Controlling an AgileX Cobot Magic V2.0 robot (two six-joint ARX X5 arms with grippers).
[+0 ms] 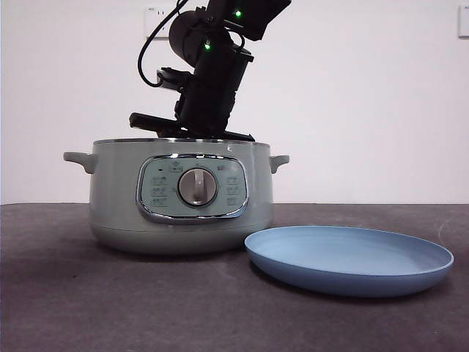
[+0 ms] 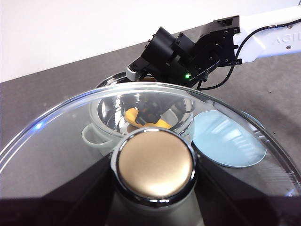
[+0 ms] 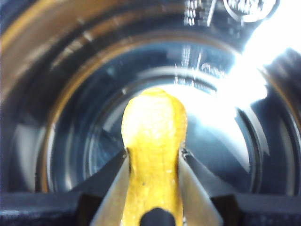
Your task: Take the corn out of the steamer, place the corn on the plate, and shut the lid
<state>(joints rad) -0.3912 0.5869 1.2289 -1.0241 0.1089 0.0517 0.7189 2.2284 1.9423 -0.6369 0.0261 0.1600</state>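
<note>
A: Could you see the right gripper (image 3: 154, 188)?

B: Only its jaws, closed on one corn (image 3: 154, 141) inside the steamer (image 1: 117, 198), whose wall hid it from the front.

A: And the left gripper (image 2: 155, 207)?

B: Clamped on one lid (image 2: 155, 162) by its knob; one plate (image 1: 352, 257) lay beside the steamer.

Between my right claw's jaws the corn (image 3: 154, 141) looked waxy; around it the steamer (image 1: 117, 198) was satin outside, mirror metal within. My left claw held the clear glass lid (image 2: 70, 141).

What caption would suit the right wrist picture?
Right hand shut on the corn inside the steamer.
</note>
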